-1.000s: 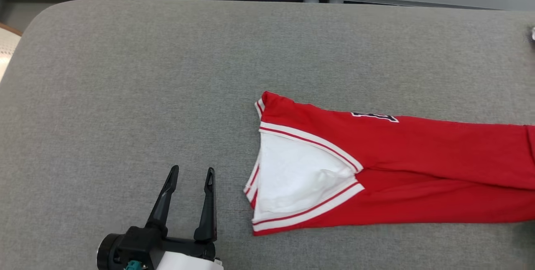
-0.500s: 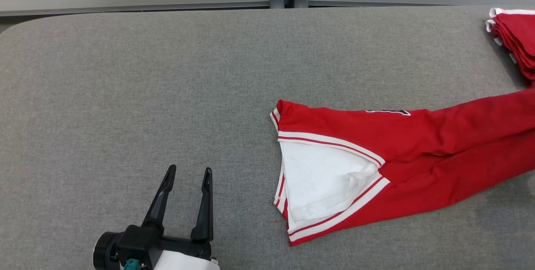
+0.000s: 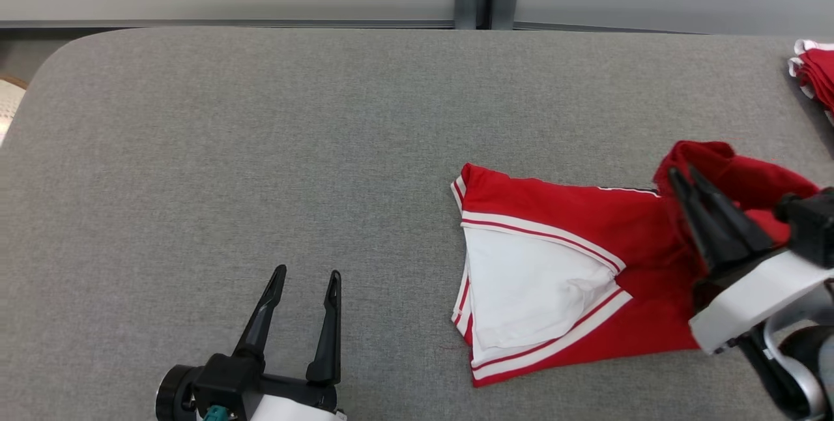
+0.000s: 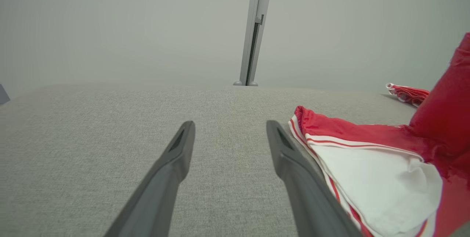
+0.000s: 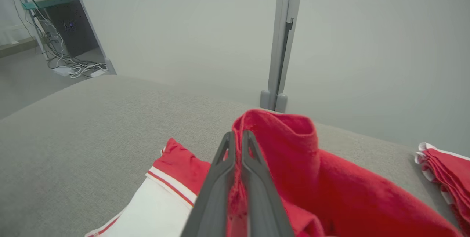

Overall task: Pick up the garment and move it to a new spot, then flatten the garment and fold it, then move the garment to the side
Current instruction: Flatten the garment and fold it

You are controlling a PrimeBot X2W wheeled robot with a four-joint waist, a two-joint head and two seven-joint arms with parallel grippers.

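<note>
Though apart, two claws, one garment

Bright, even, soft-shadowed light; wrist views bend slightly (edges mostly).

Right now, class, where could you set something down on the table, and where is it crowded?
Bare: the table left of the red garment, beyond the open left gripper, and the strip behind the garment. Crowded: the right side, where the right gripper pinches the garment and the folded red stack lies beyond.
</note>
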